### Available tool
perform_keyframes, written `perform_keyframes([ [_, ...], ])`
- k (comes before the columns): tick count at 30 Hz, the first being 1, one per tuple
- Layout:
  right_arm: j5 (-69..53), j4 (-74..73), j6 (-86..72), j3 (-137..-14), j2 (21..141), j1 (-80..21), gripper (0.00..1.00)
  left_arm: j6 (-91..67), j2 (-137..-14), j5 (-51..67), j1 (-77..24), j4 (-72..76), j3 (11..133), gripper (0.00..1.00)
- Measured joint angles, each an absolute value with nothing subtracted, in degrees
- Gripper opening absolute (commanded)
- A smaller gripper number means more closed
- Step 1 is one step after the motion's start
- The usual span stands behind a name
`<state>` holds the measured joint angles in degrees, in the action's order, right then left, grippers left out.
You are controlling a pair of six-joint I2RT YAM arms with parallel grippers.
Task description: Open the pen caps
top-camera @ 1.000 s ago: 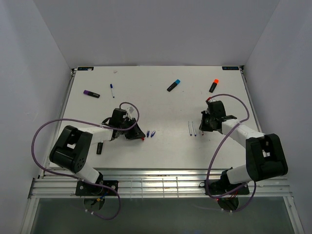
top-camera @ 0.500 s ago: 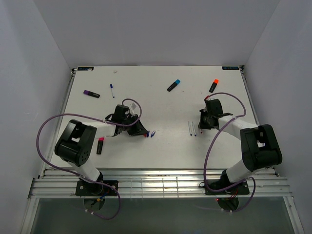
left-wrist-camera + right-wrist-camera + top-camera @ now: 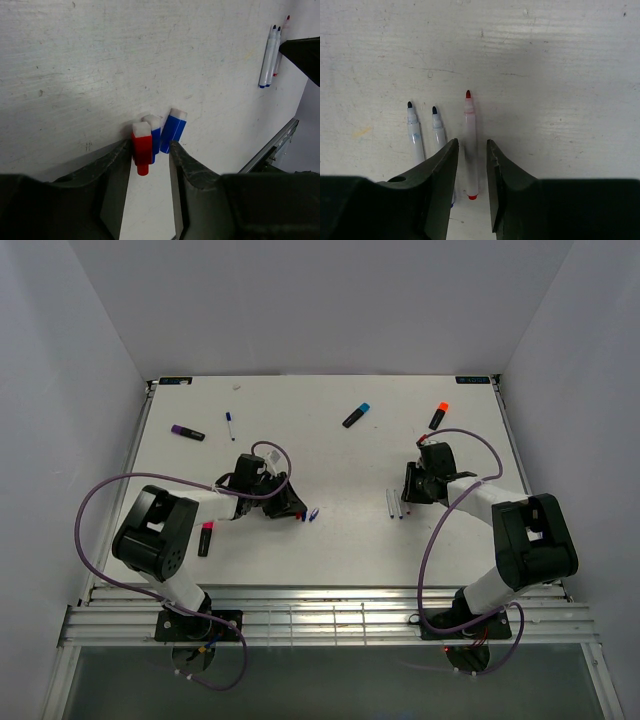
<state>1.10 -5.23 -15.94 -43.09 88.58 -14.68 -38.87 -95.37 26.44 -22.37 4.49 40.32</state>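
- 2 pincers stand narrowly parted, and neither is clamped on anything. The left gripper straddles the red cap, with a blue cap touching the cap's right side. The right gripper straddles the uncapped red pen, with a gap on each side.
- My judgement of the step in hand: release the separated pair and draw clear.
- The red cap lies mid-frame in the left wrist view, touching the nearer of 2 blue caps on its right. Widen the jaws a little more before lifting, so no pad drags it along.
- The red pen lies lower centre in the right wrist view, just right of 2 dark-tipped pens. Rise straight up, because a sideways move could roll them.
- 4 highlighters look unopened in the top view: purple cap upper left, blue highlighter cap upper centre, orange cap upper right, magenta cap lower left.
- 1 slim pen lies at upper left. Its cap is too small to judge.
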Motion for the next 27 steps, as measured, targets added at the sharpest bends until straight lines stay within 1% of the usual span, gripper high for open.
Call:
perform_keyframes([
  [11, 1.0, -5.7, -15.7, -43.4, 88.6, -14.7, 0.38, -39.0, -95.0, 27.2, -22.4, 5.6, 40.3, 0.61],
  [20, 1.8, -10.5, -15.2, -47.9, 87.5, -14.7, 0.38, -37.7, -92.6, 24.1, -22.5, 2.8, 40.1, 0.63],
  [25, 1.7, -10.6, -15.0, -51.4, 86.5, -14.7, 0.39, -36.1, -90.9, 21.8, -22.5, -0.3, 40.1, 0.63],
  [27, 1.8, -10.6, -15.0, -52.8, 86.5, -14.7, 0.38, -36.0, -90.1, 21.3, -22.5, -1.3, 40.1, 0.63],
])
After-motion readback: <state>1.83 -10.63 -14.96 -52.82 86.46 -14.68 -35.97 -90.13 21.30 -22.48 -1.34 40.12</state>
